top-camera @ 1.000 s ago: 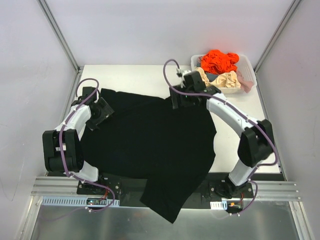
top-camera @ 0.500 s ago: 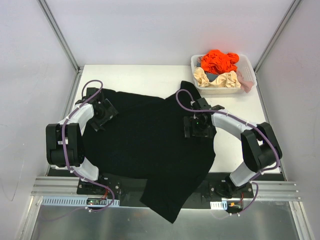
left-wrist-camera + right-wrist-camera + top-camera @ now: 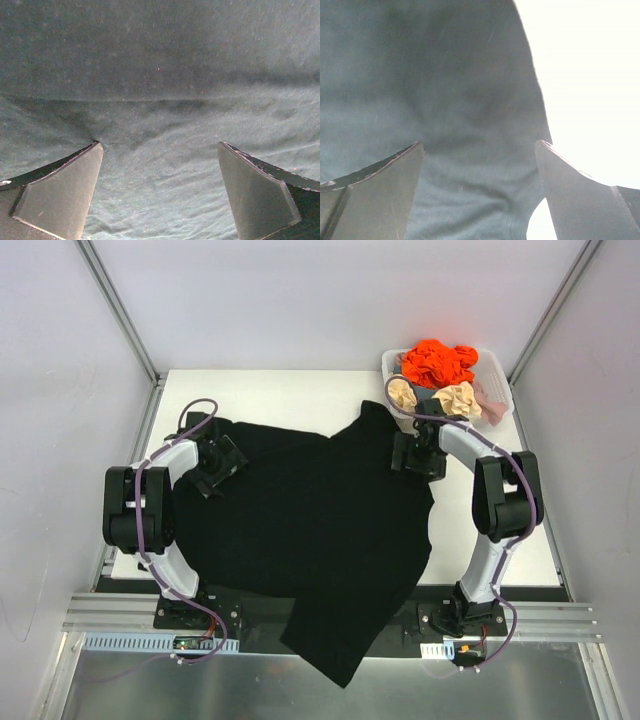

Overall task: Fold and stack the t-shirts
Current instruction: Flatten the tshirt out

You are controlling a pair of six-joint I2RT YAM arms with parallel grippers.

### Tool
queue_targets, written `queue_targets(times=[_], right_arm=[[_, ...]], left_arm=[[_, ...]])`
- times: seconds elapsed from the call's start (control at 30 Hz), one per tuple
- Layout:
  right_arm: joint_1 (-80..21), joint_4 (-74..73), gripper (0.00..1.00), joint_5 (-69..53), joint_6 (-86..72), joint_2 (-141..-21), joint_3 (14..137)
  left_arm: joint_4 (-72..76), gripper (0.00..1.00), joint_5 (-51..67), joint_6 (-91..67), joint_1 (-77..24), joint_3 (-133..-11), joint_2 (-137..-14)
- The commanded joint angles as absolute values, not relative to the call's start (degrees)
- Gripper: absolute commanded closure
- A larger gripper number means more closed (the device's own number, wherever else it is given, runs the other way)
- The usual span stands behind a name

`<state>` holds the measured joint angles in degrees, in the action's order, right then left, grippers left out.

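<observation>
**Overhead and wrist views, shirt-spreading stage.** A large black cotton t-shirt [image 3: 300, 520] lies opened out on the white table [image 3: 270, 395], beside and nearer than the white plastic basket [image 3: 447, 421] of crumpled orange garments [image 3: 435, 362] and cream garments [image 3: 455, 398]. One of its sleeves hangs over the table's near edge.

The right gripper [image 3: 416, 454] sits on the shirt's margin just in front of the basket. In its wrist view the fingers [image 3: 375, 195] are spread wide over dark cloth with nothing between them, and bare table shows on the side towards the basket.

The left gripper [image 3: 218, 462] rests on the shirt's edge well apart from the basket. Its fingers [image 3: 60, 195] are likewise parted and hold nothing, one tip touching a small pucker in the fabric.

**Change over the last second.** The right gripper has left the shirt's far edge, swept across the cloth away from the basket, and returned to the margin nearest it. A pointed flap of fabric now projects beside the basket. The left gripper has shifted slightly towards the basket.

**Reading.** Both arms appear to be smoothing and repositioning, not folding. No fold is made yet, and the overhang will probably need drawing onto the table first.
</observation>
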<state>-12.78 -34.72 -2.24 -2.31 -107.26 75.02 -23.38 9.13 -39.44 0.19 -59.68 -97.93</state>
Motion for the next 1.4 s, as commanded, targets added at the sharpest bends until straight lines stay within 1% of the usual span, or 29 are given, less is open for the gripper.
queue_targets(times=[0.0,0.17,0.23,0.37,0.47,0.53,0.63,0.7,0.83,0.9,0.97,1.1,1.37], right_arm=[[-10.64,-36.47,0.03,-3.68,-0.8,-111.26,81.11],[-10.81,-35.78,0.03,-5.27,-0.35,-109.34,79.64],[-11.16,-34.81,0.03,-4.92,1.21,-105.48,76.75],[-13.18,-34.37,0.03,-0.37,2.2,-96.01,72.34],[-16.78,-35.33,0.03,2.02,1.07,-92.21,68.84],[-21.17,-35.95,0.03,1.76,0.09,-90.54,66.02],[-27.58,-35.51,0.03,0.53,-6.66,-87.28,59.78],[-30.92,-33.59,0.03,-2.89,-10.7,-86.05,55.66],[-32.61,-30.5,0.03,-5.01,-14.15,-88.59,52.91],[-32.61,-30.67,0.03,-3.18,-12.93,-90.78,53.69],[-31.82,-32.77,0.03,1.65,-11.61,-93.77,55.36],[-27.17,-33.92,0.03,2.2,-8.62,-98.43,58.88],[-18.47,-36.91,0.03,0.53,-2.2,-107.31,72.04]], left_arm=[[-22.5,0.01,10.99,-40.43,0.18,-62.84,-100.55],[-22.59,0.01,9.93,-39.99,0.09,-63.02,-100.55],[-22.5,0.01,10.19,-39.9,0.18,-62.84,-99.94],[-22.59,0.01,10.81,-39.64,0.17,-61.88,-97.74],[-22.5,0.01,11.77,-40.43,0.18,-61.61,-95.37],[-22.59,0.01,12.04,-40.52,-1.22,-61.0,-93.18],[-22.59,0.01,11.17,-40.43,-1.23,-58.37,-89.23],[-22.5,0.01,10.2,-40.34,-1.23,-55.82,-86.85],[-22.59,0.01,10.37,-38.67,-1.23,-53.44,-87.18],[-22.5,0.01,10.98,-39.11,-1.32,-52.74,-88.24],[-22.5,0.01,10.29,-39.37,-1.23,-52.73,-89.2],[-22.5,0.01,9.67,-39.03,-1.23,-54.57,-92.28],[-22.5,0.01,11.25,-39.29,-1.23,-61.78,-99.66]])
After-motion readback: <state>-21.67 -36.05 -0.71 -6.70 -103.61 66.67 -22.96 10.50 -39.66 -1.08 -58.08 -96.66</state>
